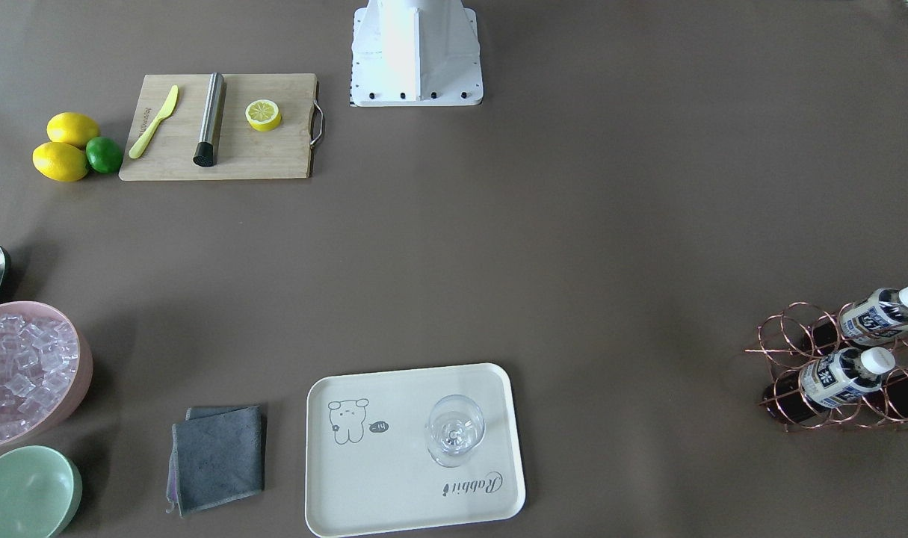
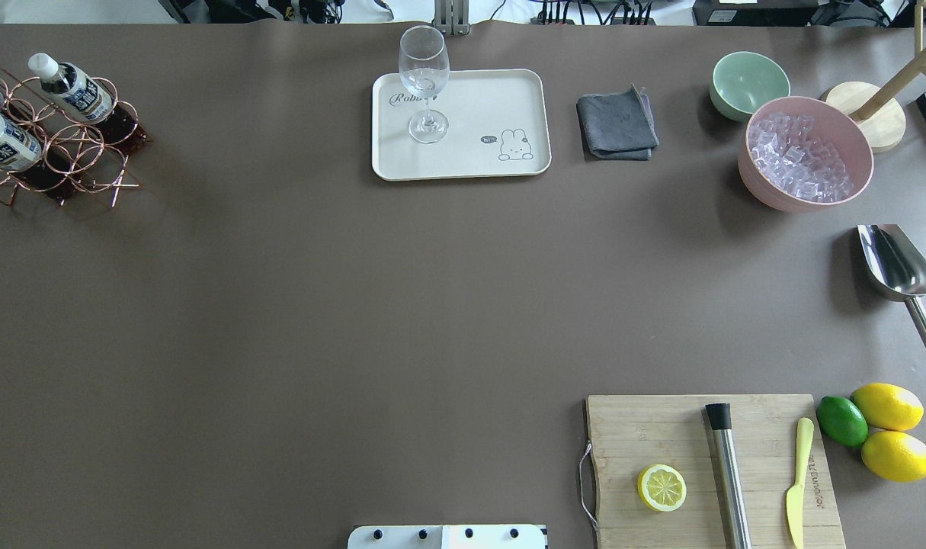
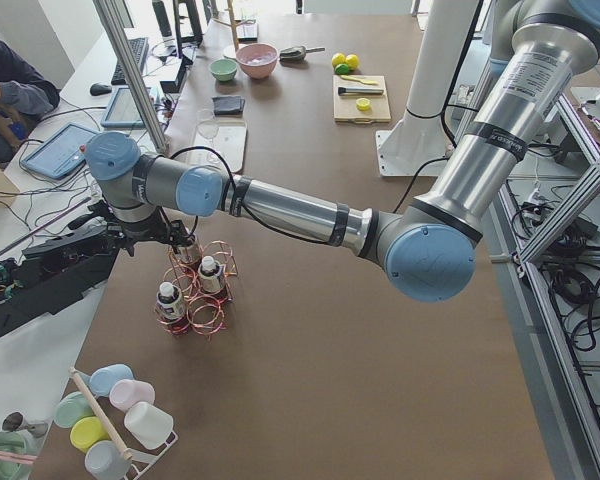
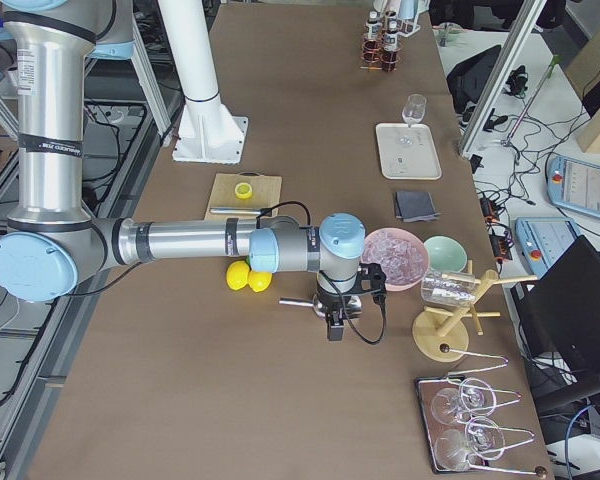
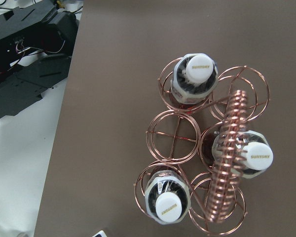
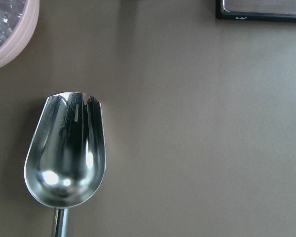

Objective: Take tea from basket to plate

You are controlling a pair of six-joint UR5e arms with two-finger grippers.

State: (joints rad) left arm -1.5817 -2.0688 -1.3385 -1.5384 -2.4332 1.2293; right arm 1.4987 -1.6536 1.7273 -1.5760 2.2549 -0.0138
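The tea (image 5: pixel 183 85) stands in the basket (image 5: pixel 175 140) at the table's left end, three alike bottles, caps (image 5: pixel 200 68) reading "SUNTORY"; the left gripper (image 3: pixel 180 240) hangs above, spread wide open. Best: drop straight down away from the coil handle (image 5: pixel 229 148), pinch the neck, lift clear of the ring, and set it on the plate (image 2: pixel 493 99) ("Rabbit", "hi") beside the glass (image 2: pixel 424 84). The right gripper (image 4: pixel 335 322) hangs over the scoop (image 6: pixel 66 158), wide open too.

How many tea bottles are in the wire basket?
3 white-capped tea bottles in the rose-gold wire basket: top bottle in an upper cell, right bottle beside the coiled handle, bottom-left bottle in a lower cell. None seems hidden.
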